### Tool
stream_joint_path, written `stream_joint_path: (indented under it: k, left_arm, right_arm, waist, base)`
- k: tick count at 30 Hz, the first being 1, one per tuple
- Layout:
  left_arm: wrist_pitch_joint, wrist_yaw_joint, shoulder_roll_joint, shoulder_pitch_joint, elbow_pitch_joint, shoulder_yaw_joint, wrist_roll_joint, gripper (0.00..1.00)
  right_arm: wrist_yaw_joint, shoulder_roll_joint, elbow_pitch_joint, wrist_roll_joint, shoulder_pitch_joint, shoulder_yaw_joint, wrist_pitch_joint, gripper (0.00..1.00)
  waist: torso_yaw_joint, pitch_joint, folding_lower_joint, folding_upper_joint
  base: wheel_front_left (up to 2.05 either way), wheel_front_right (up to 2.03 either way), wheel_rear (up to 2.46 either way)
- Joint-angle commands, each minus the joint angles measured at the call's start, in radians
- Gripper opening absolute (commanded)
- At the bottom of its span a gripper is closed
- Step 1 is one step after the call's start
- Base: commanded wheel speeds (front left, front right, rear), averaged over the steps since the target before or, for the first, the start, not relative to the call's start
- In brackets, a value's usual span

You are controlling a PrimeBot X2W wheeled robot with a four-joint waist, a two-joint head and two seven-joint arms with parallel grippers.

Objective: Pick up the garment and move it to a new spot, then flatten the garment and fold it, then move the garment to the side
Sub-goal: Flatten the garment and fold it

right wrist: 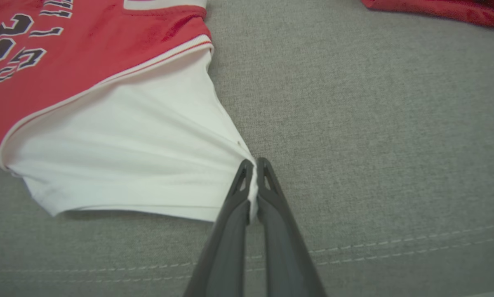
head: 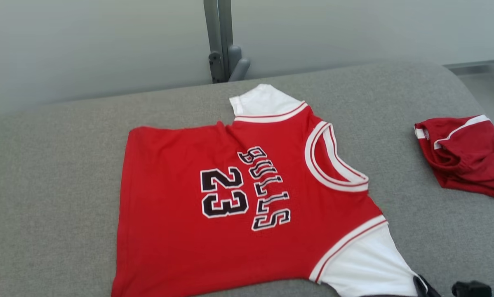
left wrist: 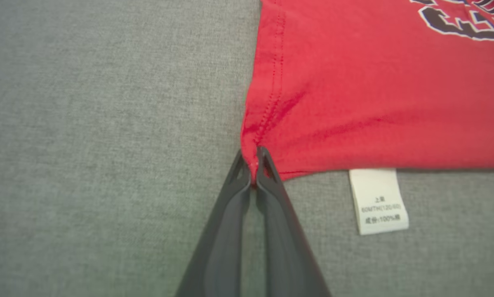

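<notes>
The garment (head: 214, 198) is a red jersey with white sleeves, "BULLS" and "23" on it, spread face up on the grey cushion (head: 57, 173). In the left wrist view my left gripper (left wrist: 253, 163) is shut on the red hem corner of the garment (left wrist: 375, 82), and a white care label (left wrist: 378, 201) sticks out beside it. Along the white near sleeve (right wrist: 127, 156), my right gripper (right wrist: 253, 173) is shut on the edge, pulling it to a point. The right gripper's dark fingers (head: 422, 285) show at the bottom right of the head view.
A second, crumpled dark red garment (head: 465, 154) lies at the cushion's right end. Behind the cushion stands a grey metal post (head: 222, 41) against a pale wall. Bare grey fabric stretches to the left of the jersey.
</notes>
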Motion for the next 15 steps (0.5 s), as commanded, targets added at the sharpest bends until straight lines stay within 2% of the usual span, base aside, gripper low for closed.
stream_joint_path:
  k: [1,6,15]
  left_arm:
    - [0.002,0.002,0.006,0.046,0.004,0.003,0.003,0.0]
    - [0.001,0.005,0.003,0.07,-0.028,0.003,0.007,0.0]
    - [0.001,-0.001,0.001,-0.039,-0.267,-0.011,0.008,0.0]
  right_arm:
    - [-0.004,-0.007,0.01,-0.005,0.044,-0.002,-0.002,0.0]
    - [-0.004,-0.001,-0.021,-0.015,0.069,-0.028,-0.002,0.0]
    - [-0.004,0.006,-0.197,-0.026,-0.039,-0.098,-0.002,0.0]
  waist:
    - [0.011,-0.054,0.0001,0.0021]
    - [0.023,-0.041,0.0001,0.0021]
    - [0.039,0.02,0.0001,0.0021]
  base:
    - [0.0,0.0,0.0]
    - [0.0,0.0,0.0]
    - [0.0,0.0,0.0]
